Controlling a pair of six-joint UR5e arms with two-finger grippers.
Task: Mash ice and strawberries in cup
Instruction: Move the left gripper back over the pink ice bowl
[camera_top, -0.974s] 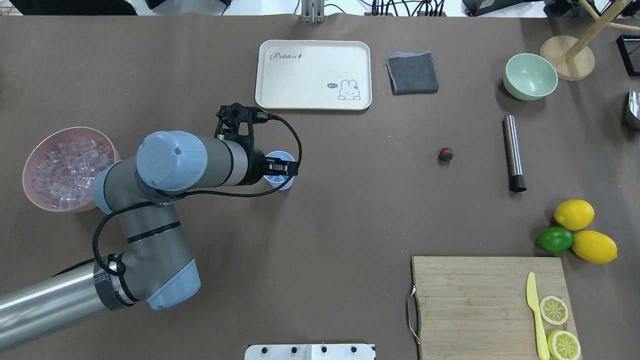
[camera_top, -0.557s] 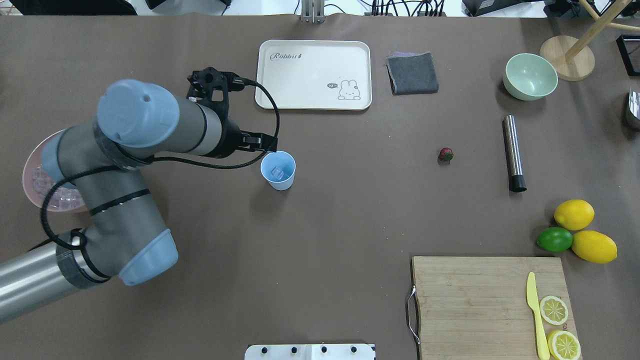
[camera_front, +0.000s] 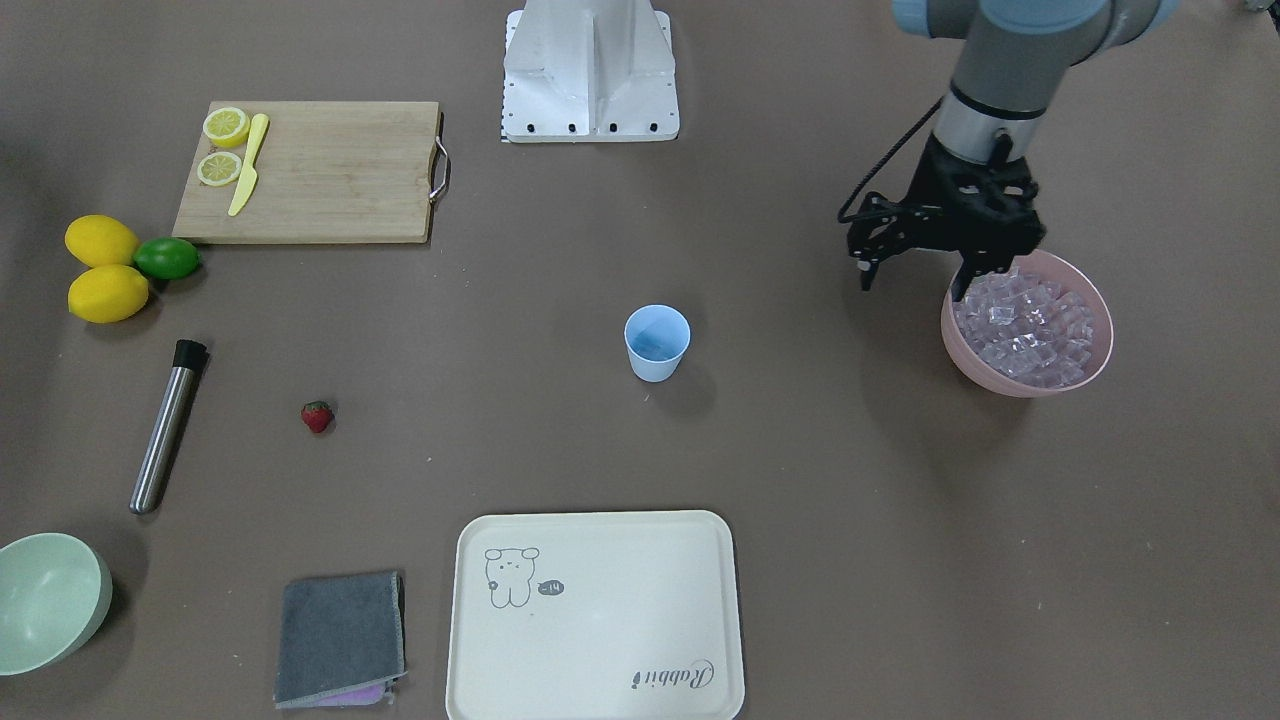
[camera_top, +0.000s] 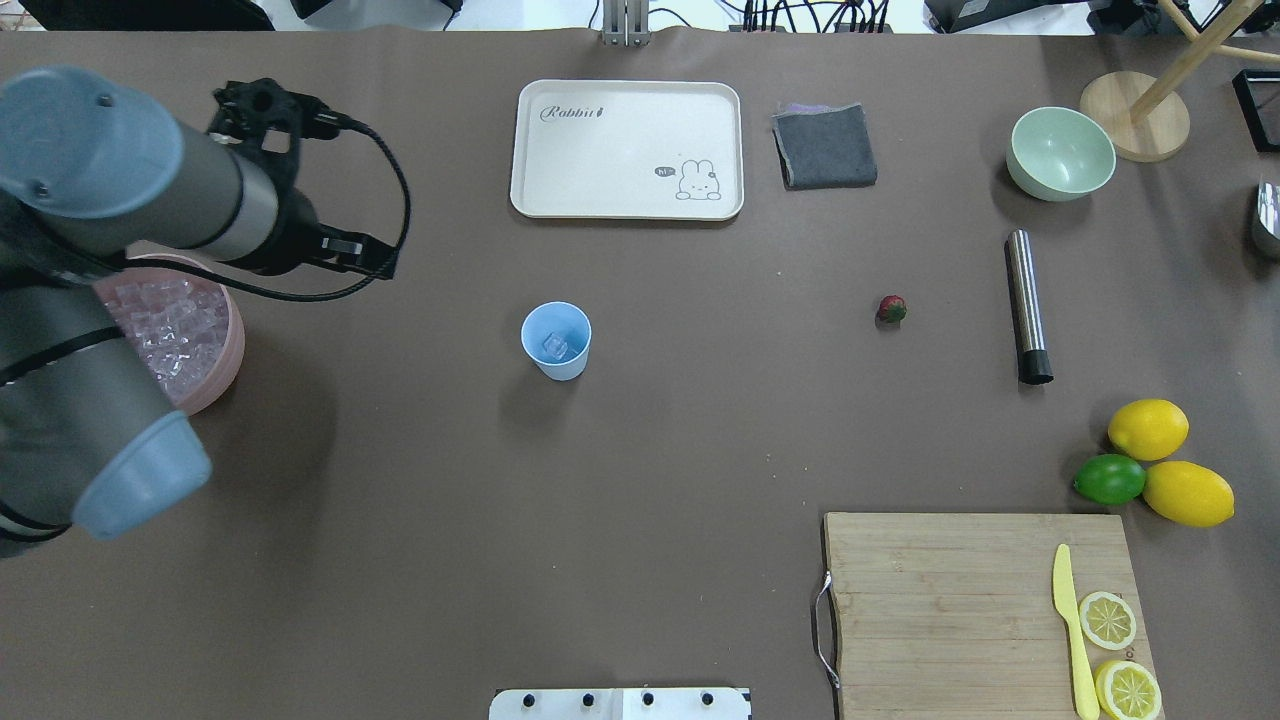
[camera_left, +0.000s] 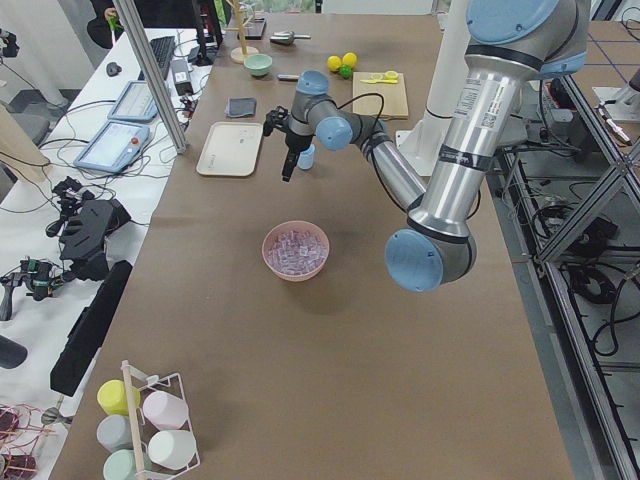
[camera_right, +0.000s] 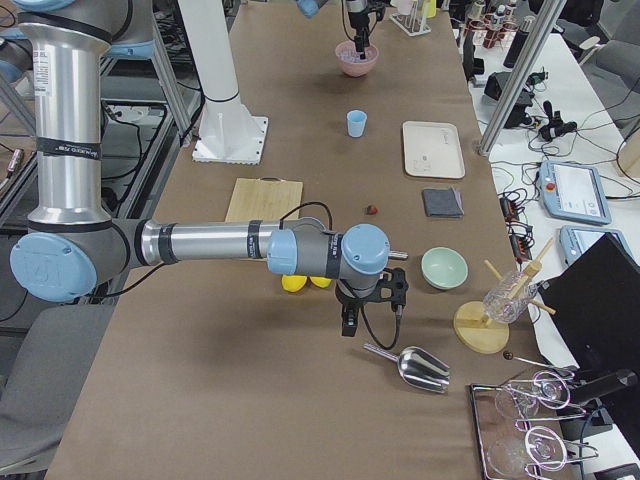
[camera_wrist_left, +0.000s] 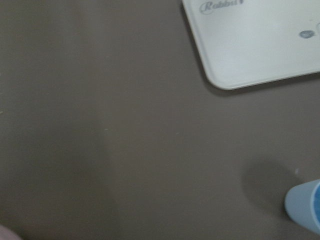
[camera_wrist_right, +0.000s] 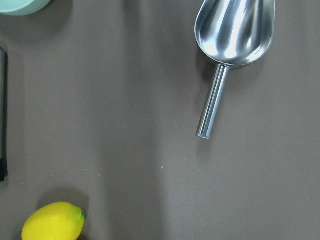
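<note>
The light blue cup (camera_top: 556, 340) stands upright mid-table, with one ice cube (camera_top: 553, 346) inside; it also shows in the front view (camera_front: 657, 342). More ice (camera_top: 170, 325) fills the pink bowl (camera_front: 1090, 375) at the left. The strawberry (camera_top: 891, 309) lies alone on the table, far right of the cup. My left gripper (camera_top: 370, 258) hangs between the bowl and the cup, above the table beside the bowl's rim, and looks open and empty. My right gripper (camera_right: 347, 325) shows only in the exterior right view, over the table near a scoop; it looks open and empty.
A steel rod (camera_top: 1027, 305) lies right of the strawberry. A cream tray (camera_top: 560, 150), a grey cloth (camera_top: 825, 146) and a pale green bowl (camera_top: 1060, 153) sit at the back. Lemons and a lime (camera_top: 1108, 479), a cutting board (camera_top: 950, 600) and a steel scoop (camera_wrist_right: 232, 35) are at the right.
My left gripper has moved left from above the cup, back to beside the pink bowl. An ice cube now shows in the cup.
</note>
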